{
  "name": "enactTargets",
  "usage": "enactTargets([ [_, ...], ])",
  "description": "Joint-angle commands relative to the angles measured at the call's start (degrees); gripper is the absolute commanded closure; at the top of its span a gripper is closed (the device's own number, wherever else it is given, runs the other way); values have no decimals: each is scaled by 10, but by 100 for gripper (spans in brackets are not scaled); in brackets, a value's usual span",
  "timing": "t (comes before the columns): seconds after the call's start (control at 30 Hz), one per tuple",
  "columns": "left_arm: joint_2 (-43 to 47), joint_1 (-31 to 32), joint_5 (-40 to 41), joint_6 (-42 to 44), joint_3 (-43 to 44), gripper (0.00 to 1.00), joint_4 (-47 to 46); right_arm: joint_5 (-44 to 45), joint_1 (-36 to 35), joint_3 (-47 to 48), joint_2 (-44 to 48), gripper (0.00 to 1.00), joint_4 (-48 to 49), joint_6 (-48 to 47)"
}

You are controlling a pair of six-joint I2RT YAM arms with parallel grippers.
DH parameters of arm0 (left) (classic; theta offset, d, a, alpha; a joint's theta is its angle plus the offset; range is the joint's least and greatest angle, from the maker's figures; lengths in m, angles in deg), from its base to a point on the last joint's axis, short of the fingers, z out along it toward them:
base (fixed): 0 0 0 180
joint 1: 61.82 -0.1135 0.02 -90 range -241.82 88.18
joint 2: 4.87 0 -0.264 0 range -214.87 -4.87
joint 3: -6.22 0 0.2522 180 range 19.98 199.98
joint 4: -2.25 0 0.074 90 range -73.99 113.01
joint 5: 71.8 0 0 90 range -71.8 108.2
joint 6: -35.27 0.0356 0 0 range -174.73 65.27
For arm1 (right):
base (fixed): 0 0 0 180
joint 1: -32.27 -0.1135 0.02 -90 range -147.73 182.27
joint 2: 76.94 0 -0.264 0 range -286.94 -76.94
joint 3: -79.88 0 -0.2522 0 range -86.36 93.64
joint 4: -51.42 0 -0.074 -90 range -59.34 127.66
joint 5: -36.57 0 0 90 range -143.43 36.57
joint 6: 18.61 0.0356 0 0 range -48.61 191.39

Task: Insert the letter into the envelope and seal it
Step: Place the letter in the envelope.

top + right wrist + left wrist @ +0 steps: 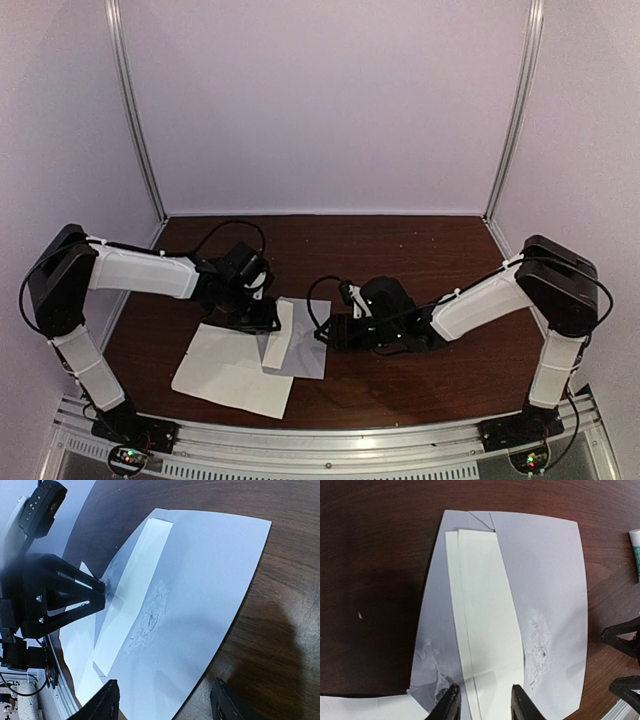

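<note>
The envelope (303,350) is a pale grey-lavender sheet lying flat at the table's middle, with torn rough patches on its face (537,640). A narrow white strip (485,610) in two offset layers lies lengthwise on it. The letter (232,372), a larger bright white sheet, lies to the front left, and one envelope corner overlaps it. I cannot tell whether the strip belongs to the letter. My left gripper (485,703) is open, its fingertips above the strip's left side. My right gripper (165,707) is open and empty, low over the envelope's right edge.
The table (400,250) is dark brown wood, walled by white panels at the back and sides. A white and green part of my right arm's wrist shows past the envelope's far right corner. A metal rail (330,440) runs along the front edge.
</note>
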Motion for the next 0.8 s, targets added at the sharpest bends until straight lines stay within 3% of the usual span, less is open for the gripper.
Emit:
enactTargets([
  [0.0, -15, -10, -26, 9, -15, 65, -49, -2, -3, 23, -19, 38, 0, -1],
  [0.77, -49, -13, -65, 8, -43, 72, -99, -8, -3, 37, -62, 49, 5, 7],
])
